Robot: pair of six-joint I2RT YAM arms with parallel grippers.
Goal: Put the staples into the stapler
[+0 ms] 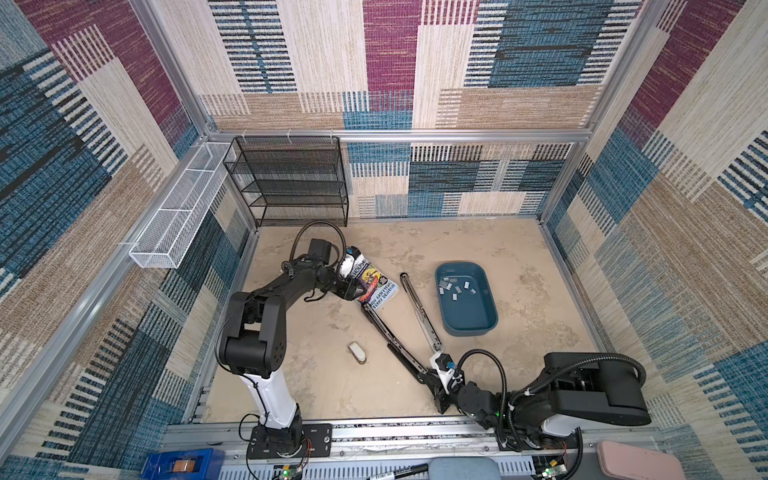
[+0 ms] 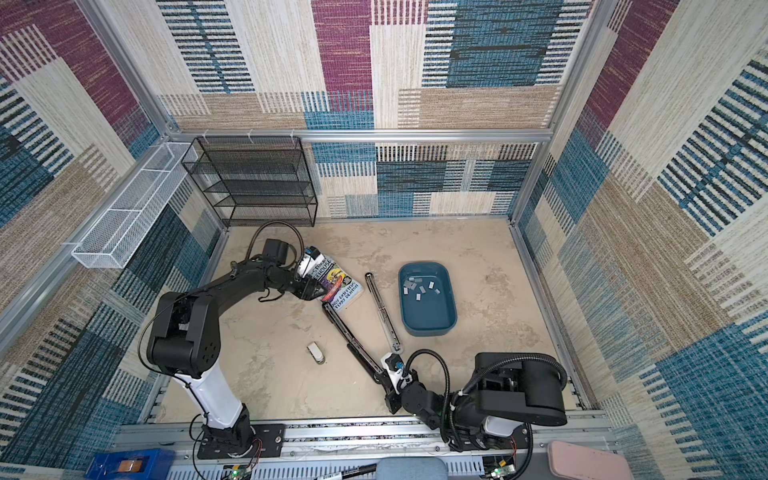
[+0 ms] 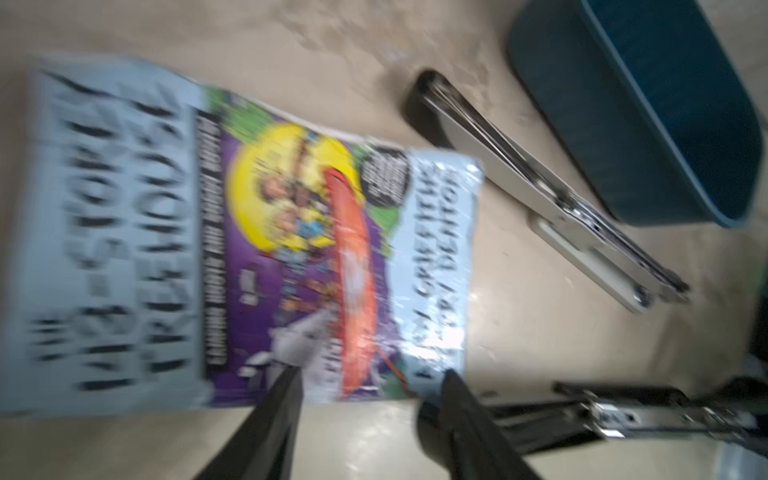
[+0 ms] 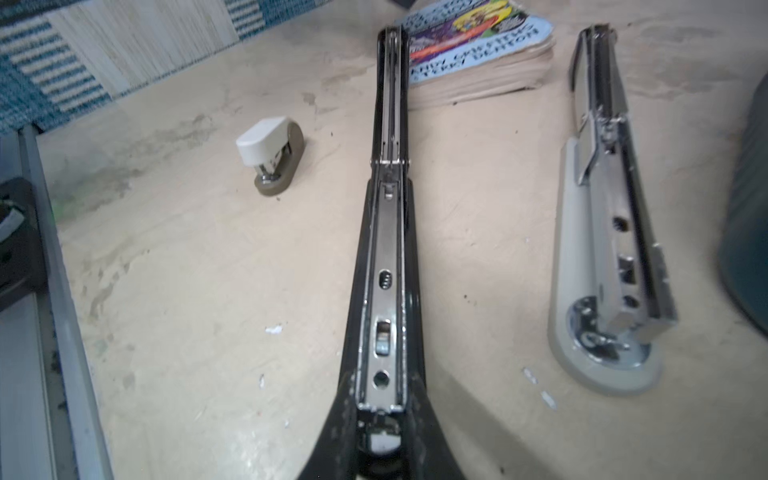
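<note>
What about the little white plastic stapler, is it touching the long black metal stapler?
Apart: right wrist view shows bare table between white stapler and black stapler.

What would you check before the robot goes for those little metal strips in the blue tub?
1. Black stapler lies opened flat: ok.
2. Right gripper clamped on its near end: ok.
3. Left gripper open and empty: ok.
4. Staples loose in the blue tray: ok.
5. Left gripper over the tray: not ok, it hangs over the book.
6. Stapler's channel free of staples: cannot tell.
</note>
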